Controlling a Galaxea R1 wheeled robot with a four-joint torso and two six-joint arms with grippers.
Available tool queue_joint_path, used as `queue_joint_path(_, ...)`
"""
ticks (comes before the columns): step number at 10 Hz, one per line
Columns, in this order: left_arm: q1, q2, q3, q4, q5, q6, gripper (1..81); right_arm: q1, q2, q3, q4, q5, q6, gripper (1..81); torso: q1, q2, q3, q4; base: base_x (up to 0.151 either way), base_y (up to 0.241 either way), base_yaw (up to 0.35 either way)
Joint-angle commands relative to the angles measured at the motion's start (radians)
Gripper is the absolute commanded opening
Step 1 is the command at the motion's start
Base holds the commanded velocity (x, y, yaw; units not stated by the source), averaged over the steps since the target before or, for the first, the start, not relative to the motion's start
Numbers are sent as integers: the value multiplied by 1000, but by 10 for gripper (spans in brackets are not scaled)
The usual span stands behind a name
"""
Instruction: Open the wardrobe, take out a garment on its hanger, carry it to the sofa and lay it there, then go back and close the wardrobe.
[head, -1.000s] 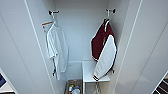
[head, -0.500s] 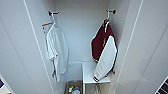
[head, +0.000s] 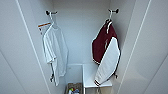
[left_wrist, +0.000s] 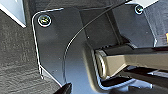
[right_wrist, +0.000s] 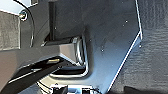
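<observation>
The garment (head: 105, 42) hangs inside the open wardrobe (head: 80, 32), on the right of the interior; its maroon body faces the back wall side and its white sleeve (head: 108, 62) drapes down in front, cuff trimmed in maroon and white; its hanger (head: 109, 18) shows as a thin white hook caught over a black peg (head: 113, 11) high on the right inner wall. The sleeve's lower end reaches down in front of a white shelf (head: 96, 75) low in the right half of the interior.

On the left, a white T-shirt (head: 55, 52) hangs from a second black peg (head: 50, 12) on the left inner wall; an orange-edged tag (head: 43, 25) sits just beside its shoulder; the two items are well apart. Below, between T-shirt and shelf, a basket (head: 73, 88) holds small coloured items too blurred to identify. Both doors stand open; the left door (head: 15, 50) and right door (head: 150, 50) flank the interior in my head view.

My wrist views show my own dark plates and jointed bars over dark grey carpet (left_wrist: 15, 62); I cannot tell whether my left or right fingers are open or closed.
</observation>
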Motion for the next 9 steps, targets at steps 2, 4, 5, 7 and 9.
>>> queue_joint_path(2, -26, -3, -1, 10, 42, 3, 811, 33, 3, 5, -9, -56, -3, 811, 0, 0, 0, 0, 134, 0, 0)
queue_joint_path(4, -23, -3, 0, 10, 39, 3, 811, 32, 6, 5, -11, -56, -3, 811, 0, 0, 0, 0, 135, 0, 0)
queue_joint_path(5, -23, -1, 0, 10, 39, 3, 811, 32, 6, 5, -9, -56, -3, 811, 0, 0, 0, 0, 135, 0, 0)
queue_joint_path(7, -23, -1, 0, 10, 41, 3, 811, 32, 7, 5, -11, -56, -3, 811, 0, 0, 0, 0, 136, 0, 0)
queue_joint_path(9, -23, 2, 0, 10, 39, 3, 811, 32, 7, 3, -11, -56, -3, 811, 0, 0, 0, 0, 135, 0, 0)
